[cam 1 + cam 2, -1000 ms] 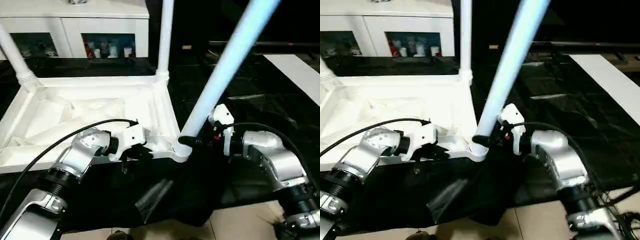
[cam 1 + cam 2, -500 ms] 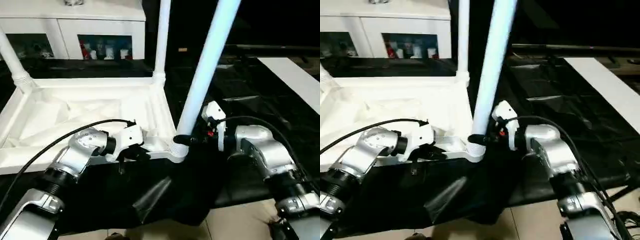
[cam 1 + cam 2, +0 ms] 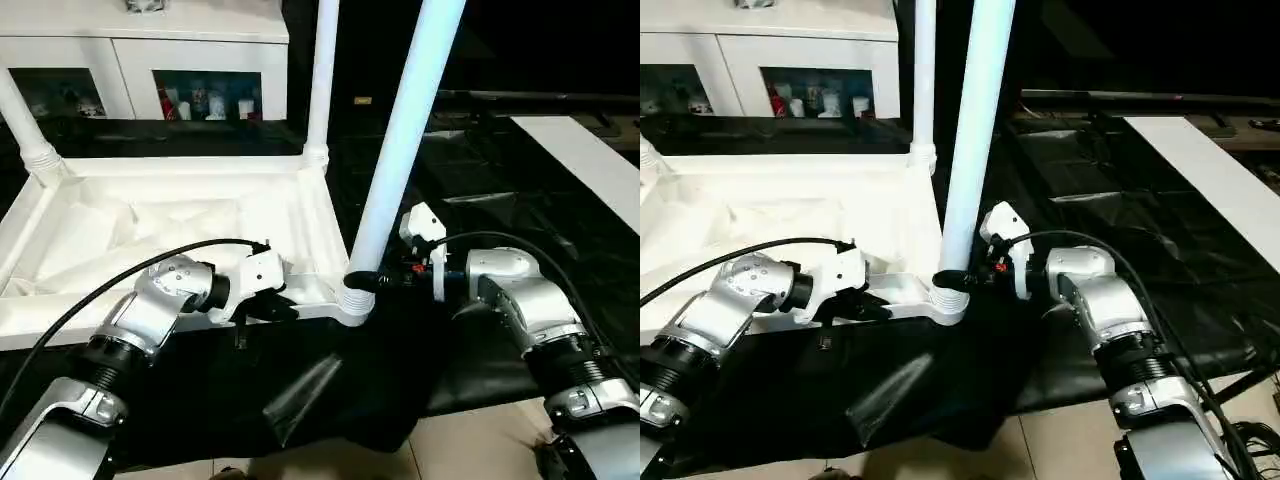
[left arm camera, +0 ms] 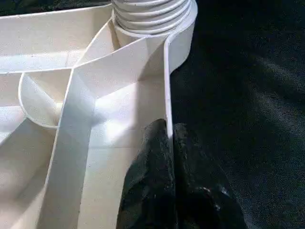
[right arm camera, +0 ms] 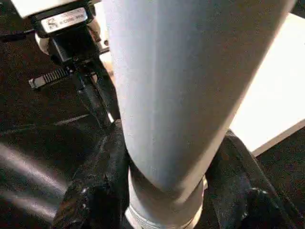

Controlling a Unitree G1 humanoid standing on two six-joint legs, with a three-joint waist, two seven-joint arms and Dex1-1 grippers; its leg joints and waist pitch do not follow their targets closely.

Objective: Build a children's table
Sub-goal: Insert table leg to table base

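The table top lay upside down on a black sheet, its ribbed underside facing up. At its far left corner one leg stood in a socket, and a second leg rose from the far right corner.

The left gripper sat at the top's near edge, a little to the left of the near right corner socket. In the left wrist view its two black fingers were pressed together with the thin rim wall of the top pinched between them, one finger inside the rim and one outside.

To the right, a third leg stood nearly upright in that near corner socket, its threaded base just above the socket rim. The right gripper reached in from the right at the foot of this leg. In the right wrist view its fingers were spread either side of the tube, clamped around its lower end just above the socket.

Behind the table stood a white cabinet with glass doors.
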